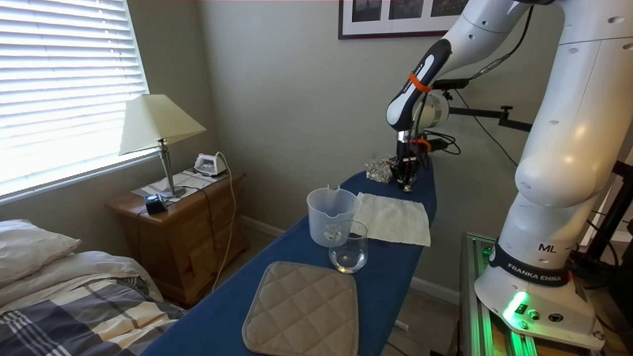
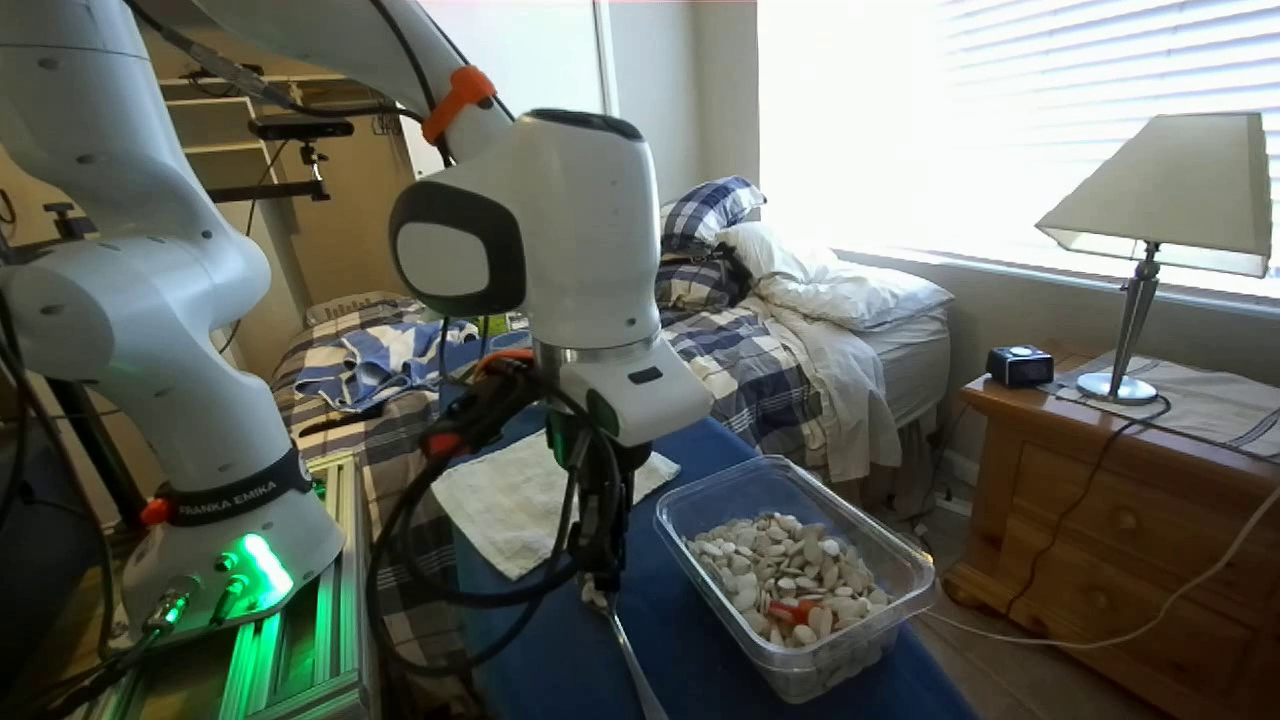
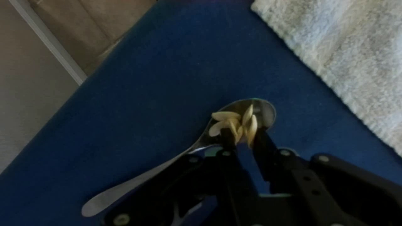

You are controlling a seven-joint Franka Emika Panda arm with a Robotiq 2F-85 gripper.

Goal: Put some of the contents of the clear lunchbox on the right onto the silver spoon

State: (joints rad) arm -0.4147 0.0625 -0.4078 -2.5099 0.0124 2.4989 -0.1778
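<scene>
Down at the silver spoon (image 3: 150, 174) with the gripper (image 3: 245, 135).
In an exterior view, at the narrow end of the blue board (image 1: 292, 248). In an exterior view, near the clear lunchbox (image 2: 745, 495) of pale seeds (image 2: 790, 570), on that board. In the wrist view, at the spoon's bowl, with seeds between parted fingers (image 3: 263, 153); clamped or loose, impossible to say.

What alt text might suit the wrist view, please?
Pale oval seeds cluster at the bowl of a silver metal spoon, some between the fingers of a black robotic hand. Beneath lies dark blue fabric; upper right, whitish textured cloth.
</scene>
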